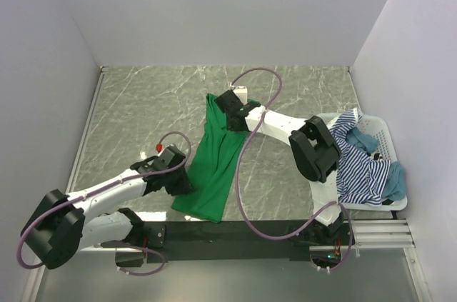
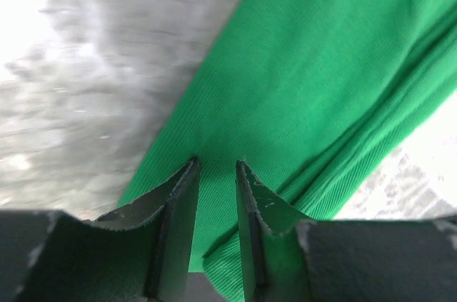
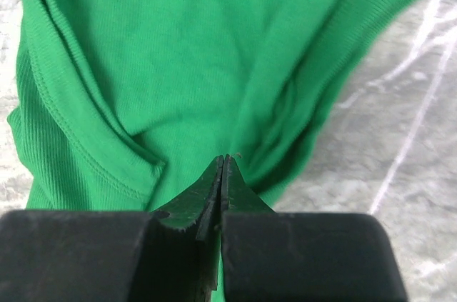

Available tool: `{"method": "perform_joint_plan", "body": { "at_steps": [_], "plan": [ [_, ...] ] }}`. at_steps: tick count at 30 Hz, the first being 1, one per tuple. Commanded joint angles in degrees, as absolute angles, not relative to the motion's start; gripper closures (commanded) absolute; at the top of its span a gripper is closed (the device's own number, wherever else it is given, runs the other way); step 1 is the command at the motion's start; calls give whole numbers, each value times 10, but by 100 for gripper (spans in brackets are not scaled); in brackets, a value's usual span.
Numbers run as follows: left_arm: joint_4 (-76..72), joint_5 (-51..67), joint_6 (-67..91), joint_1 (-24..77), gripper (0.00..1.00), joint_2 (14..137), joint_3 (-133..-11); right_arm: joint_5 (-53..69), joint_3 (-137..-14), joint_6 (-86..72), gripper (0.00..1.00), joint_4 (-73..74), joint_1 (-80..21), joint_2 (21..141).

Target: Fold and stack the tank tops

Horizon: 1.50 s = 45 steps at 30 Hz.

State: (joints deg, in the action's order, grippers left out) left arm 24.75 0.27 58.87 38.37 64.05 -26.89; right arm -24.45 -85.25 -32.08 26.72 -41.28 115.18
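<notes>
The bright green tank top [image 1: 214, 166] lies on the marble table as a long folded strip running from far to near. My right gripper [image 1: 230, 113] is at its far end; in the right wrist view its jaws [image 3: 225, 157] are pressed together with nothing between them. My left gripper [image 1: 180, 179] is at the strip's left edge near its near end. Its jaws [image 2: 216, 163] stand a little apart over the green cloth [image 2: 321, 66], whose hem runs between them. The striped tank top [image 1: 357, 166] and the teal one [image 1: 396, 182] lie in the basket.
The white slatted basket [image 1: 378, 127] stands at the right edge of the table, beside the right arm's elbow. Grey walls close in the left, far and right sides. A black strip [image 1: 235, 230] runs along the near edge between the arm bases.
</notes>
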Motion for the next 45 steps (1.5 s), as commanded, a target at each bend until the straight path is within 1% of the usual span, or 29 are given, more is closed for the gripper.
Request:
{"method": "perform_joint_plan", "body": {
  "at_steps": [1,2,3,5,6,8,9,13,14,16,17,18,20,21,23,24,28,32,36,41,45],
  "plan": [
    [304,-58,620,373,66,625,-261,-232,-889,-308,98,253,-410,1174],
    [313,-68,629,370,66,622,-263,-231,-893,-307,93,251,-409,1175],
    [321,-78,633,360,66,621,-266,-230,-897,-306,84,248,-406,1173],
    [326,-85,635,350,65,621,-268,-211,-899,-293,76,220,-396,1164],
    [330,-90,635,338,65,622,-272,-200,-901,-287,67,205,-392,1157],
    [327,-95,627,323,65,631,-278,-157,-914,-273,61,177,-377,1162],
    [328,-98,623,307,65,635,-286,-145,-945,-272,58,179,-372,1171],
    [328,-117,605,264,65,657,-315,-92,-1043,-272,57,192,-352,1241],
    [327,-119,601,251,65,663,-324,-77,-1091,-274,57,205,-344,1271],
    [323,-123,597,241,65,669,-332,-67,-1148,-286,56,224,-337,1308],
    [322,-128,592,236,65,677,-336,-57,-1211,-289,55,248,-334,1326],
    [320,-130,590,229,65,682,-342,-49,-1240,-294,55,257,-327,1363],
    [317,-130,577,220,65,693,-345,-33,-1302,-314,53,276,-319,1391],
    [317,-131,573,208,65,697,-349,-15,-1311,-322,53,274,-309,1408],
    [313,-128,560,193,65,700,-349,-2,-1298,-355,50,243,-297,1412],
    [308,-124,556,178,66,700,-349,37,-1286,-382,49,226,-292,1410],
    [303,-111,540,155,66,700,-352,104,-1242,-443,48,171,-265,1405],
    [303,-113,526,142,66,691,-357,132,-1192,-480,47,124,-263,1386],
    [301,-104,519,127,66,691,-359,157,-1200,-516,47,118,-260,1401],
    [302,-73,511,120,67,689,-367,159,-1168,-541,47,96,-260,1403],
    [300,-37,486,120,67,663,-399,117,-1131,-516,47,109,-259,1378]
  ]
}}
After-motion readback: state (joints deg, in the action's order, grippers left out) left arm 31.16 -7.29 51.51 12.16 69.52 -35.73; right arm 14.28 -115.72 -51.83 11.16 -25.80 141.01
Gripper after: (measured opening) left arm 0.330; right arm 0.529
